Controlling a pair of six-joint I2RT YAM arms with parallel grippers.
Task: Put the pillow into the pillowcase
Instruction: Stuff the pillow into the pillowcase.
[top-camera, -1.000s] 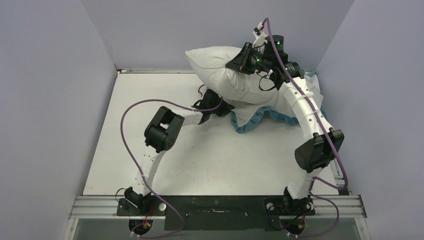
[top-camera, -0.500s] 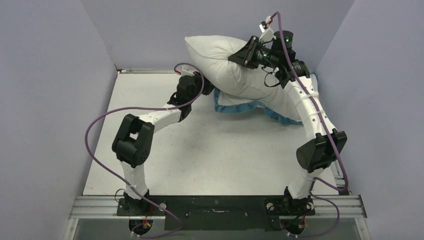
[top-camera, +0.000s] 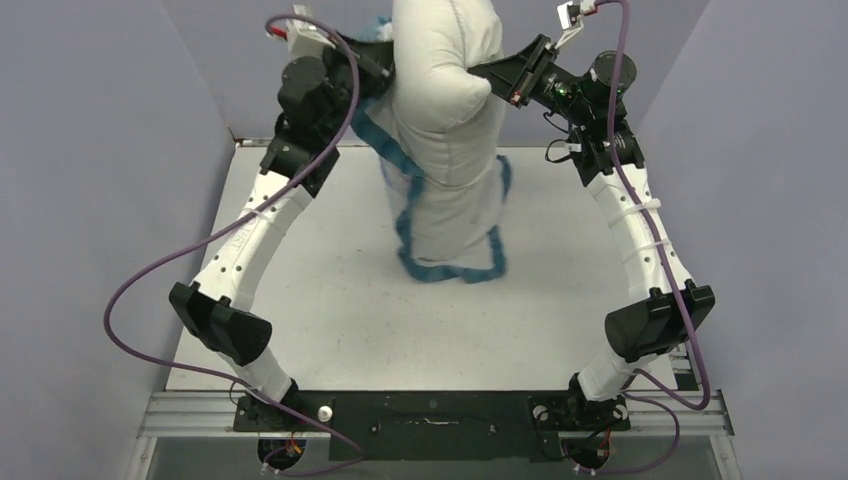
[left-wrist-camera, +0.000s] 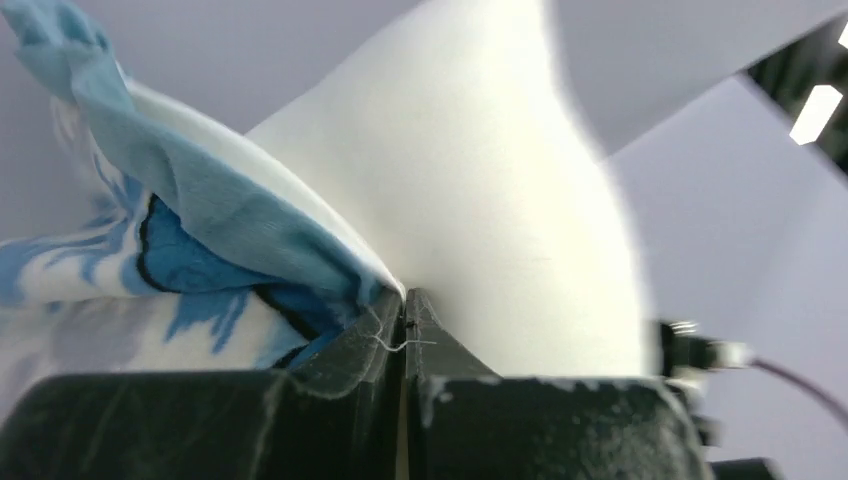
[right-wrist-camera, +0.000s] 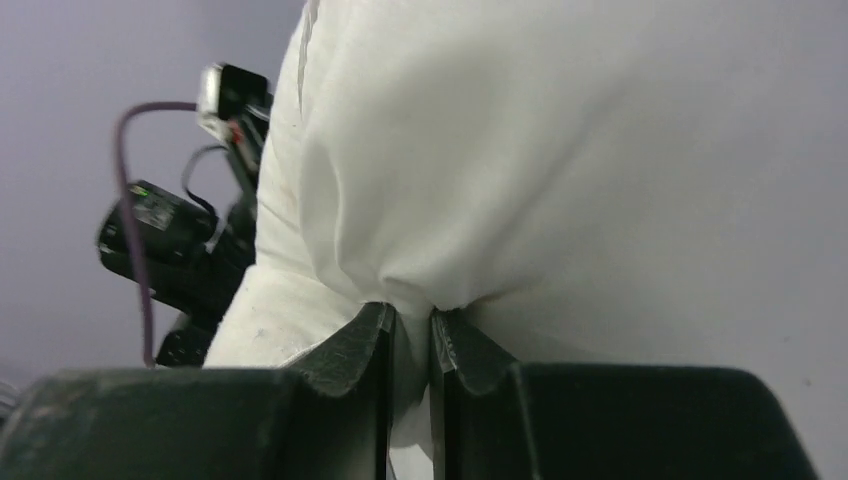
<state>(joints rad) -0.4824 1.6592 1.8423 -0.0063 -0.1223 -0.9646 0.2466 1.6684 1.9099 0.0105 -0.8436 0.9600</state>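
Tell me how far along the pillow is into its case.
Done: the lower part of the pillow seems wrapped by the pillowcase, blue ruffle looping around it. In hand: right fingers pinch the pillow, left fingers pinch the ruffled edge. Left: the bare white top needs covering.

- Worktop (top-camera: 330, 300): flat, white and matte, filling the middle of the top view, with a few faint grey scuffs toward its lower middle.
- Walls: plain lavender panels close in the worktop on three sides, with the left wall (top-camera: 90, 200), back wall (top-camera: 240, 60) and right wall (top-camera: 760, 200). Both wrist views show the same lavender behind everything.
- Rail (top-camera: 200, 410): silver slotted metal, running across the bottom of the top view along the worktop's lower edge.
- Plate (top-camera: 440, 425): black and flat, on the rail at bottom centre, with a small pale scrape.
- Strip (top-camera: 265, 142): thin and pale, upper left, where worktop meets back wall.
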